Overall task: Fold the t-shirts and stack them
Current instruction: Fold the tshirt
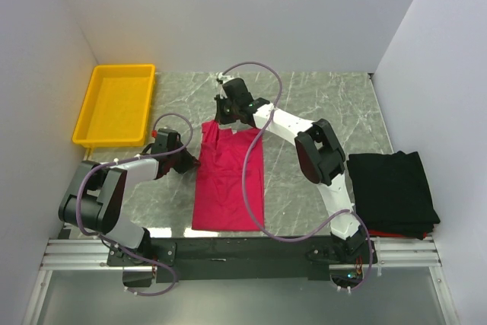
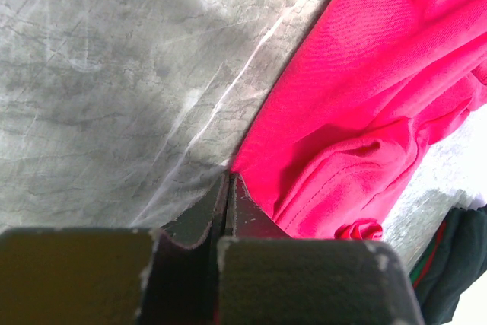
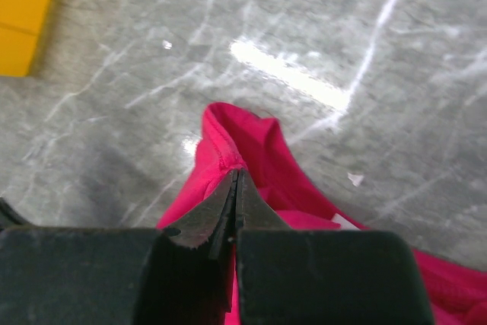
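Tabletop (image 1: 319, 100) of grey marble is seen from above, with a pink shirt (image 1: 228, 188) laid at its middle, folded lengthwise into a long strip. The right hand (image 3: 234, 175) is clamped on a raised fold at the strip's far end, with cloth visibly pinched between its fingers. The left hand (image 2: 228, 179) is pressed together at the strip's left edge; whether any hem is caught there cannot be told. A black shirt (image 1: 392, 192) is laid folded at the right edge, well apart, and a yellow tray (image 1: 90, 112) is set at the far left corner. The pink cloth is judged light, soft and limp, likely to sag between holds, so it is best taken at hems or fold corners, with both ends lifted together.
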